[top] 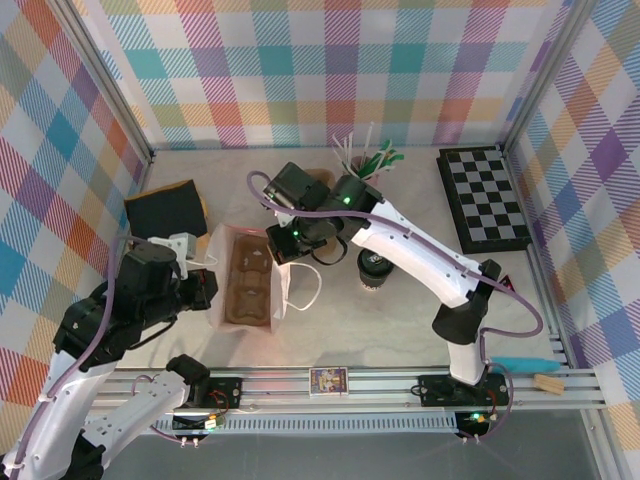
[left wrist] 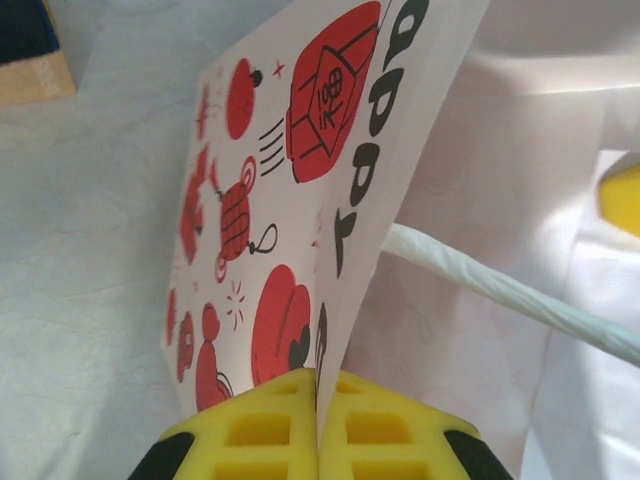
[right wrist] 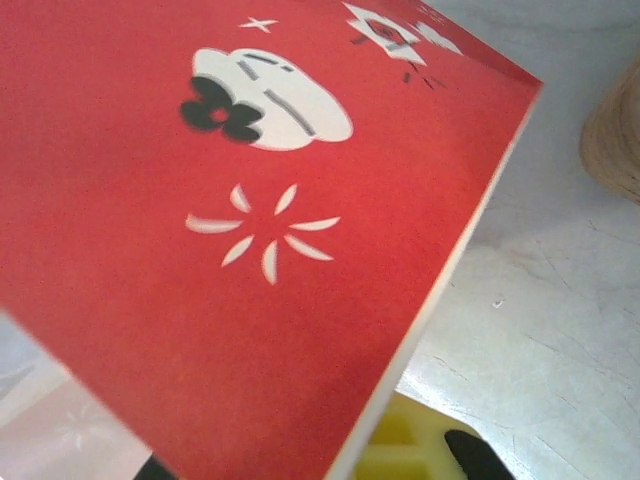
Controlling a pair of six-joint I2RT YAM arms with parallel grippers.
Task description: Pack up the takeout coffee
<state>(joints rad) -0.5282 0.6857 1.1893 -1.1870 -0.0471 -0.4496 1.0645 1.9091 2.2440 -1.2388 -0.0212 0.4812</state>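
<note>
the left gripper [left wrist: 318,425] has its yellow fingers [left wrist: 260,432] pressed together on the top edge of a wall of the paper bag [left wrist: 300,200], pinching that printed white-and-red wall at the bottom centre of the left wrist view. a white twisted handle [left wrist: 500,290] runs from the middle of that frame down to the right edge.

in the right wrist view one yellow pad [right wrist: 400,455] sits tight against the edge of the bag's red panel [right wrist: 230,250]. the other pad is hidden behind the panel, and the grip reads as a pinch on the wall.

from above, the right gripper [top: 283,240] holds the bag's upper right corner and the left one holds its left side. the bag stands open, left of centre, with a brown cup carrier [top: 250,285] inside. its white loop handle [top: 305,290] hangs out to the right.

the takeout coffee [top: 374,268], black lid on, stands upright on the table [top: 380,330] right of the bag, outside it, close beside the right arm. a chessboard [top: 483,197] lies at the upper right.
</note>
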